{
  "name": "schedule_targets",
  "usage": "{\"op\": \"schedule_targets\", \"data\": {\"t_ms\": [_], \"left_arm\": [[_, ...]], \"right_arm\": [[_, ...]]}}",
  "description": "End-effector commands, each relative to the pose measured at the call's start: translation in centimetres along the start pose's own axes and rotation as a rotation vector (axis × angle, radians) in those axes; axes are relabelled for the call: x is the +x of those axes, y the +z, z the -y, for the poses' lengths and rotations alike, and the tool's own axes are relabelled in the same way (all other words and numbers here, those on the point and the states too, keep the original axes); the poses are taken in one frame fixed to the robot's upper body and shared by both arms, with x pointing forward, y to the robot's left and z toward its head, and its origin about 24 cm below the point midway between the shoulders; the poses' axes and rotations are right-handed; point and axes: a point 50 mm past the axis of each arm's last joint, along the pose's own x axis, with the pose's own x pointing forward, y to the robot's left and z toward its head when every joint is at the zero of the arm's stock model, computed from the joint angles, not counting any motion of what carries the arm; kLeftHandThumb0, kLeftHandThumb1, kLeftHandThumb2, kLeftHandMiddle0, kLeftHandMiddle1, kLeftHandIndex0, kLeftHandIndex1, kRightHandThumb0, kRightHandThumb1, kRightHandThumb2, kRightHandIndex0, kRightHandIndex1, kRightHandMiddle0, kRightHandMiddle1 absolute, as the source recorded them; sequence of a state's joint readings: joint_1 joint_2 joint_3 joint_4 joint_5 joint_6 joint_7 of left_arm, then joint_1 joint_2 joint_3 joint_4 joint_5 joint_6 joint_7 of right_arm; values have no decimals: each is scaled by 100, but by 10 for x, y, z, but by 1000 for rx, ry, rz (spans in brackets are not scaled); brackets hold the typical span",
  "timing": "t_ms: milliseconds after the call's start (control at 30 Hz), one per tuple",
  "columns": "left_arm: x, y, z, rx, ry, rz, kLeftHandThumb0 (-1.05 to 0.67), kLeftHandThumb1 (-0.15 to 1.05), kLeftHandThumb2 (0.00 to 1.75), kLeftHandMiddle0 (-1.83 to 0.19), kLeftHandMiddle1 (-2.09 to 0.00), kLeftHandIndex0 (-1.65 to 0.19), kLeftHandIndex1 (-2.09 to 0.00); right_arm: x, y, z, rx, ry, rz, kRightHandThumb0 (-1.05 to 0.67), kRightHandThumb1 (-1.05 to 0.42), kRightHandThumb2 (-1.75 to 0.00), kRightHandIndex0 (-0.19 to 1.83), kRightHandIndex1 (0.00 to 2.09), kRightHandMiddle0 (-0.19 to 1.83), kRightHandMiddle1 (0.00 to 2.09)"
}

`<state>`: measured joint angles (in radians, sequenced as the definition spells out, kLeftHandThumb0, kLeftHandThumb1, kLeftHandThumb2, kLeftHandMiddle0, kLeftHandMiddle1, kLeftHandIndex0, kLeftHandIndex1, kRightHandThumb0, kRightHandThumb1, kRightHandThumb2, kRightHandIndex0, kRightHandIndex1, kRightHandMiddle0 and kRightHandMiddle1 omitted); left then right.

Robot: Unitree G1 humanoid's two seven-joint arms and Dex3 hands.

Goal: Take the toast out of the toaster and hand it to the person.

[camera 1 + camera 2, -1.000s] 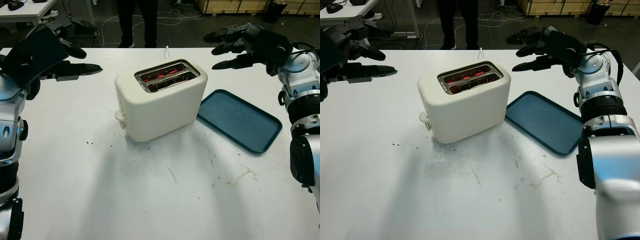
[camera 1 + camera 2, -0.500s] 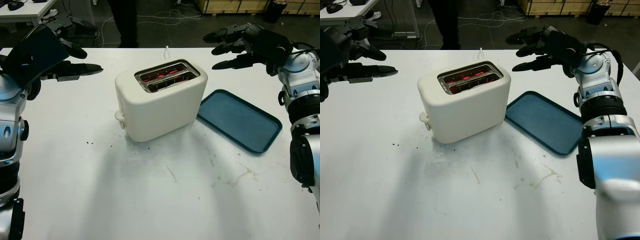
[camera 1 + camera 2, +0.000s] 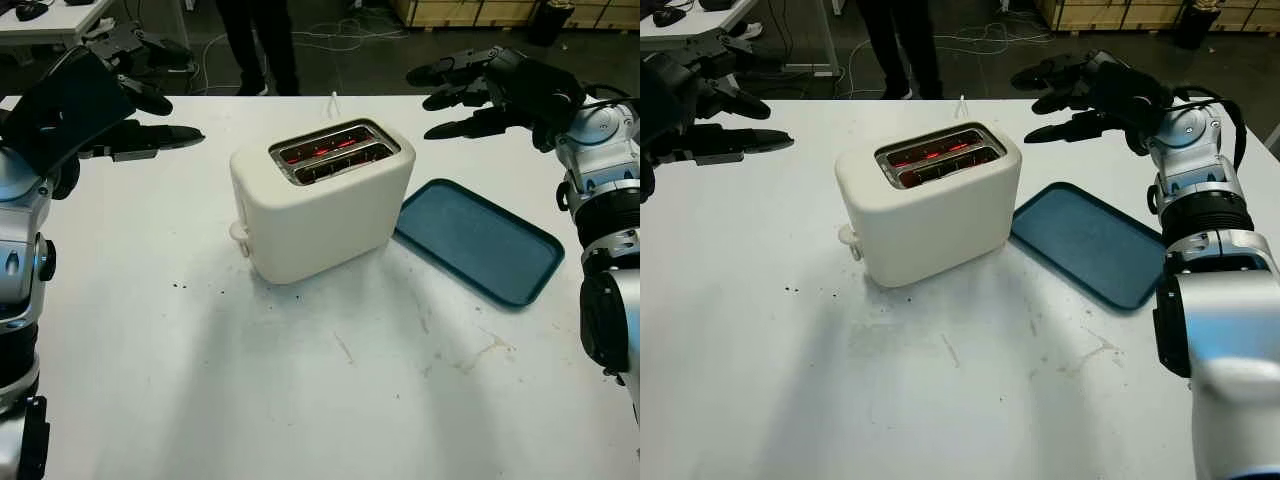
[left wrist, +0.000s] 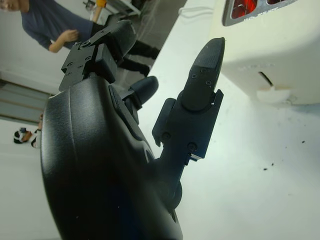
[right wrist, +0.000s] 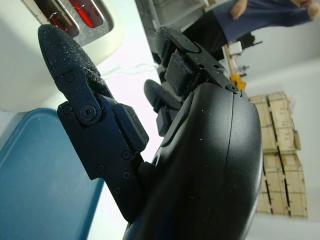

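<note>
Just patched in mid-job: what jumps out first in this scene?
The cream toaster at table centre, its two slots glowing red. A dark blue tray lies right beside it on the robot's right. The left hand and the right hand, both open, hover high on either side of the toaster.

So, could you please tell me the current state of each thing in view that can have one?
Toaster: upright on the table, slots glowing red, no toast sticking up.
Blue tray: flat on the table beside the toaster, nothing on it.
Left robot hand: open, held above the table, left of the toaster.
Right robot hand: open, held above the table, right of the toaster.
Person: standing beyond the table's far edge.
</note>
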<state>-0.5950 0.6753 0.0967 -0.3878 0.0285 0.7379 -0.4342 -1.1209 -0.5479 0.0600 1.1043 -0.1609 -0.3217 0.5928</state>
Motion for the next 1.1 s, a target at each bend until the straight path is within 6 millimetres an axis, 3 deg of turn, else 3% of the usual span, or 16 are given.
{"op": "schedule_targets", "data": {"t_ms": [0,1067], "left_arm": [[-1,2,-1,-5,11,14,-32,80,0,0,-129,-9,-85],[0,3,-1,-7,10,14,-31,80,0,0,-129,-10,-83]], "right_arm": [[0,6,3,0,-14,25,-76,-71,0,38,57,61,0],[1,8,4,1,-12,28,-76,-70,0,39,54,61,0]]}}
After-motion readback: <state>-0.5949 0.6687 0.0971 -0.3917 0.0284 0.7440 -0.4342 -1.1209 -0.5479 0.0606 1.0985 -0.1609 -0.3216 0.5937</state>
